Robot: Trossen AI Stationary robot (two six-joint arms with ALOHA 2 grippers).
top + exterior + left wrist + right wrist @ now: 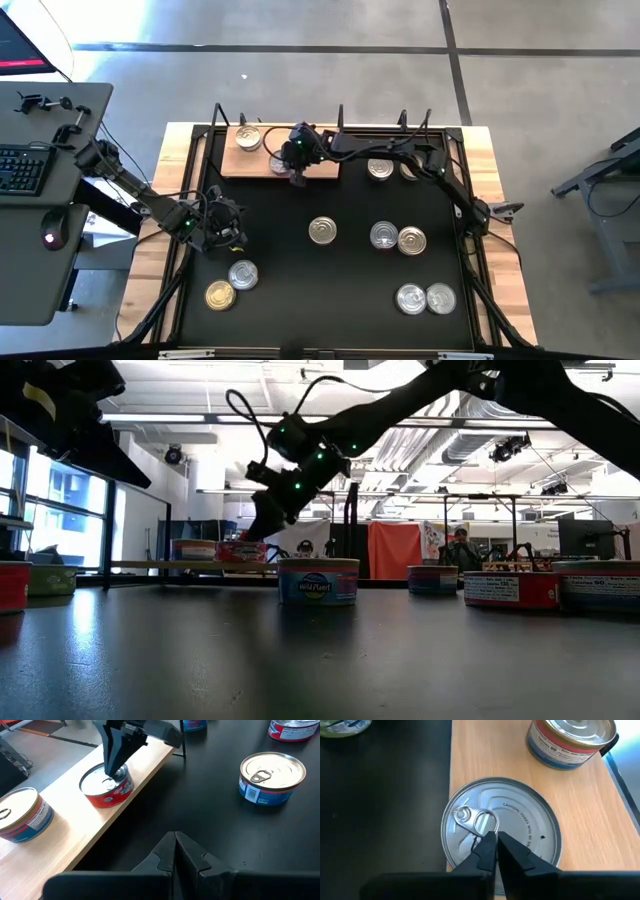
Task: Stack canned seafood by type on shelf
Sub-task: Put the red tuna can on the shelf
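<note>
Leftmost, the left claw (222,232) hovers pinched together over the black desk (330,290). Farther right, the right claw (492,847) — fingers together, holding nothing — rests on the lid of a red-labelled tin (106,785) on the wooden shelf (325,168), beside another tin (249,138).

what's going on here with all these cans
The robot is sorting seafood tins onto a wooden shelf board at the back of the black table. The right claw is shut, its tips resting on the lid of a red-labelled can that sits on the board. A second can already stands there. The left claw waits shut, holding nothing. Several more tins lie scattered on the table.
</note>
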